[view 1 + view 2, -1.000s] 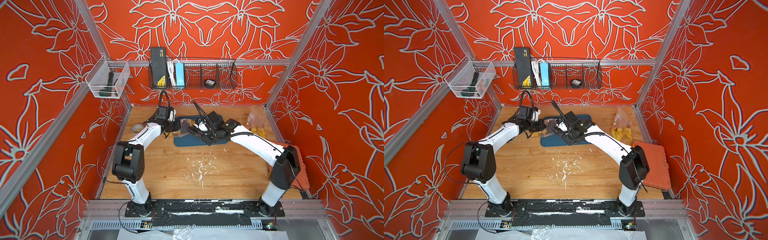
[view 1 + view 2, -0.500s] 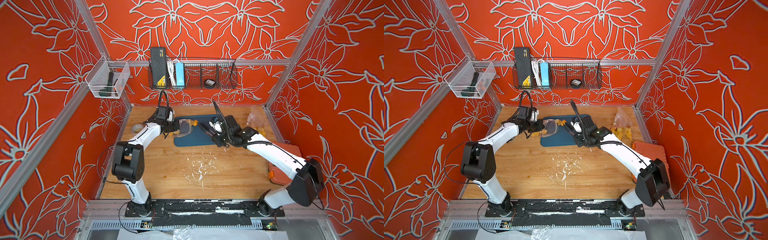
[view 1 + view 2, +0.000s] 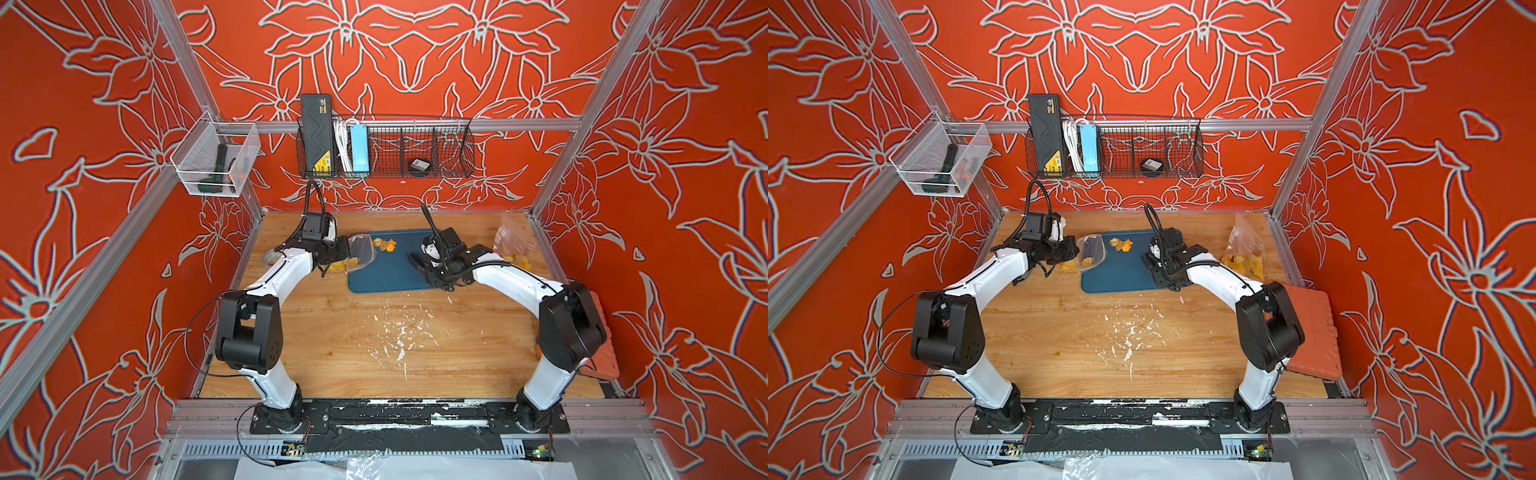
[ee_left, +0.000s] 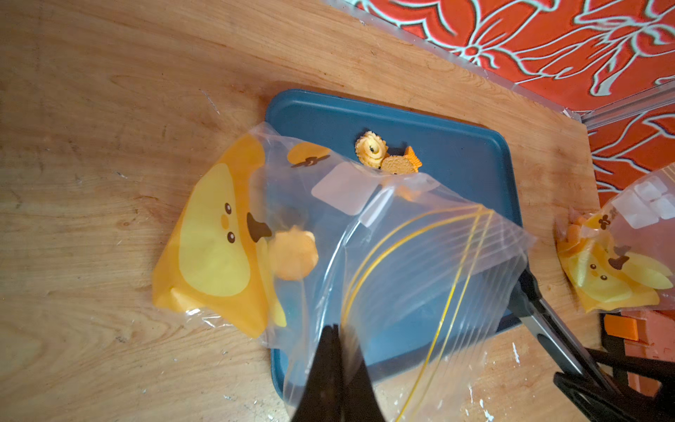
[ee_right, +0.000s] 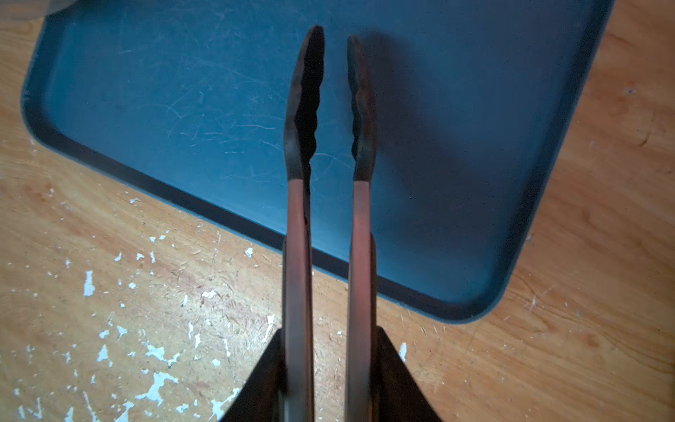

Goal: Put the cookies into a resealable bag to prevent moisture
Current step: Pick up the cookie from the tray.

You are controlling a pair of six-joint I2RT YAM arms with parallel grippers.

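A clear resealable bag (image 4: 401, 263) with a yellow cartoon print lies half on the blue tray (image 4: 456, 153). My left gripper (image 4: 338, 329) is shut on its rim and holds the mouth up; both top views show the bag (image 3: 360, 253) (image 3: 1092, 251). One orange cookie (image 4: 294, 252) sits inside it. Two more cookies (image 4: 372, 149) lie together on the tray beyond the bag, and both top views show them (image 3: 384, 244) (image 3: 1121, 244). My right gripper (image 5: 328, 350) is shut on metal tongs (image 5: 334, 54). Their tips stand slightly apart and empty over the tray's (image 5: 146, 91) bare part.
A second printed bag (image 3: 513, 245) with yellow pieces lies at the back right. An orange pad (image 3: 1308, 328) rests by the right wall, and a tape roll (image 3: 270, 257) lies beside the left arm. White flecks dot the wooden table (image 3: 399, 345). A wire basket (image 3: 386, 149) hangs on the back wall.
My right arm has drawn the tongs back from the bag's mouth to the right side of the tray. The left gripper has kept its hold on the bag.
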